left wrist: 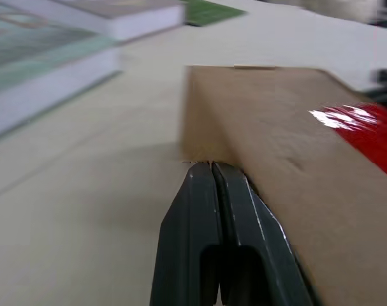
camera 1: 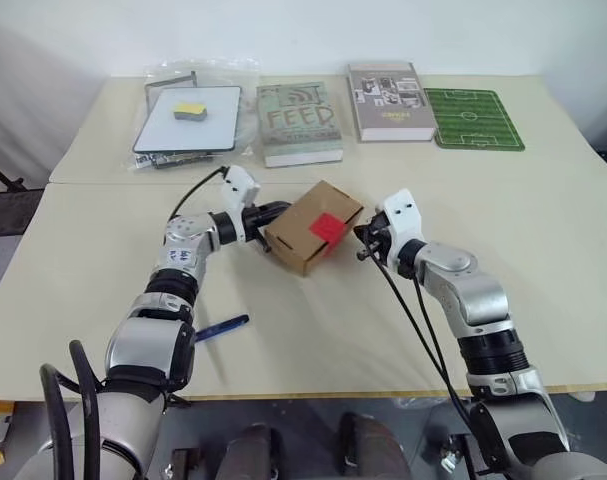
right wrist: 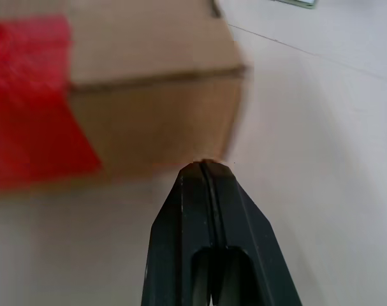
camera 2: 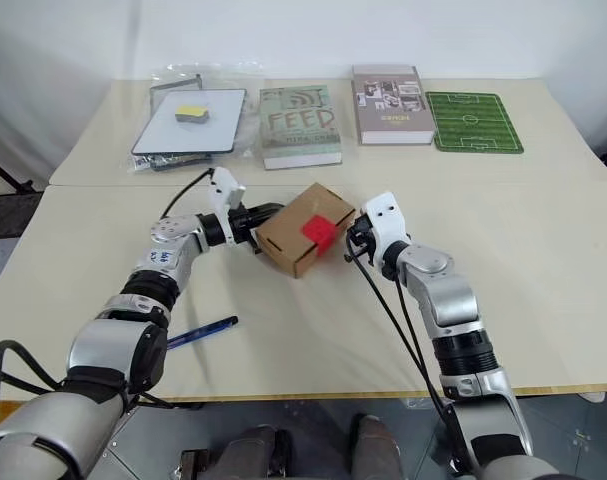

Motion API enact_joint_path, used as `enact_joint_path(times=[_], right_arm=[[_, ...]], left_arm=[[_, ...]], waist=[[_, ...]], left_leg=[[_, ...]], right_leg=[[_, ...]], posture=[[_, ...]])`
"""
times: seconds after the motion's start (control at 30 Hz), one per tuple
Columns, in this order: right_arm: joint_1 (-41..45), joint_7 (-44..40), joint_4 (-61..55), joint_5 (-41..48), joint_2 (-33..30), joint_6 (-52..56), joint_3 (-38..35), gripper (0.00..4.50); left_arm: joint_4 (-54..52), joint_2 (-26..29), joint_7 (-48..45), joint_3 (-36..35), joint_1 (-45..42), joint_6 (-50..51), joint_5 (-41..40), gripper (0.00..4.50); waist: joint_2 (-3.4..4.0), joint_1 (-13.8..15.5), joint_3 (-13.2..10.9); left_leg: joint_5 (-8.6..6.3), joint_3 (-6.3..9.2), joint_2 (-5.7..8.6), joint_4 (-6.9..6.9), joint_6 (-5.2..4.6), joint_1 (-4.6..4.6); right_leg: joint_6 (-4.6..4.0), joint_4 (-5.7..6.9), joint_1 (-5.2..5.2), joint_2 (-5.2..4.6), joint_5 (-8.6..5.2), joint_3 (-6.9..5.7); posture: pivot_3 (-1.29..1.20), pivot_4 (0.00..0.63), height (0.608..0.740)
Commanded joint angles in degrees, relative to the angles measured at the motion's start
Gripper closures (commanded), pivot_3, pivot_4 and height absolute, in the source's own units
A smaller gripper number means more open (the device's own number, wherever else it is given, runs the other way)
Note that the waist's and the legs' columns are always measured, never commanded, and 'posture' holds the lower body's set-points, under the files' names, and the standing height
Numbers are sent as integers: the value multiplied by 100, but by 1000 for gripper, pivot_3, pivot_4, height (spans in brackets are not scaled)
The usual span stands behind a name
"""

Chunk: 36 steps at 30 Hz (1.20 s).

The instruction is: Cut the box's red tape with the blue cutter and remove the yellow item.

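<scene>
The brown cardboard box [camera 1: 305, 232] lies askew at the middle of the table, with the red tape [camera 1: 328, 227] folded over its near right edge. My left gripper [camera 1: 275, 212] is shut and empty, its tip against the box's left side [left wrist: 263, 127]. My right gripper [camera 1: 364, 240] is also shut and empty, its tip close to the box's right corner [right wrist: 155, 121], beside the red tape [right wrist: 34, 108]. The blue cutter [camera 1: 221, 327] lies on the table near the front edge, beside my left arm and apart from both grippers. The yellow item is hidden.
At the back stand a whiteboard [camera 1: 215, 125] on a plastic sleeve carrying a yellow-and-grey eraser [camera 1: 190, 109], a grey-green book [camera 1: 300, 122], a second book [camera 1: 388, 100] and a green pitch mat [camera 1: 475, 118]. Black cables run along my right arm.
</scene>
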State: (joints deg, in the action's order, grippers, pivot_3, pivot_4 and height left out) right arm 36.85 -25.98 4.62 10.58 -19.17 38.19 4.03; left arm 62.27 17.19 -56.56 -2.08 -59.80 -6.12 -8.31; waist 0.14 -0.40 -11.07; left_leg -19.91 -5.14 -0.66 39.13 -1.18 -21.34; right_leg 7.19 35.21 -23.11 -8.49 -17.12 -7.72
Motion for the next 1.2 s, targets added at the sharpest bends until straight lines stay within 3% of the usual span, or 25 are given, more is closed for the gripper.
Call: enact_joint_path(times=[0.03,0.4,0.53,0.83,1.2], right_arm=[[130,11,-549,94,-20,263,-90,4500],[-55,-141,-1536,247,-402,1148,-270,4500],[14,7,-1007,-204,-535,397,-174,4500],[-173,338,-1230,-405,-1354,339,-1046,4500],[-1814,-1045,-4026,925,-3132,3087,-1249,4500]], left_arm=[[-479,-51,-571,249,-115,258,70,4458],[-2245,-138,-1178,813,435,1739,8,4458],[-2643,-124,-1040,851,595,2009,-9,4458],[-2121,397,-287,401,307,1831,46,4458],[373,-132,1172,80,-887,-227,403,4458]], waist=[[0,12,0],[0,8,0],[-1,8,0],[-2,38,-1],[-21,187,-8]], left_leg=[[0,0,0,0,0,-2],[0,-2,2,6,0,-25],[2,-6,2,10,-3,-25],[3,-6,2,10,-5,-25],[-1,-6,8,12,-11,-31]], right_leg=[[0,1,-3,0,0,1],[-1,38,-45,-2,0,11],[-1,38,-45,-2,0,17],[-1,39,-47,-4,1,19],[-1,31,-46,-6,1,15]], posture=[[0,150,740],[0,150,740],[0,150,740],[0,150,740],[0,150,740]])
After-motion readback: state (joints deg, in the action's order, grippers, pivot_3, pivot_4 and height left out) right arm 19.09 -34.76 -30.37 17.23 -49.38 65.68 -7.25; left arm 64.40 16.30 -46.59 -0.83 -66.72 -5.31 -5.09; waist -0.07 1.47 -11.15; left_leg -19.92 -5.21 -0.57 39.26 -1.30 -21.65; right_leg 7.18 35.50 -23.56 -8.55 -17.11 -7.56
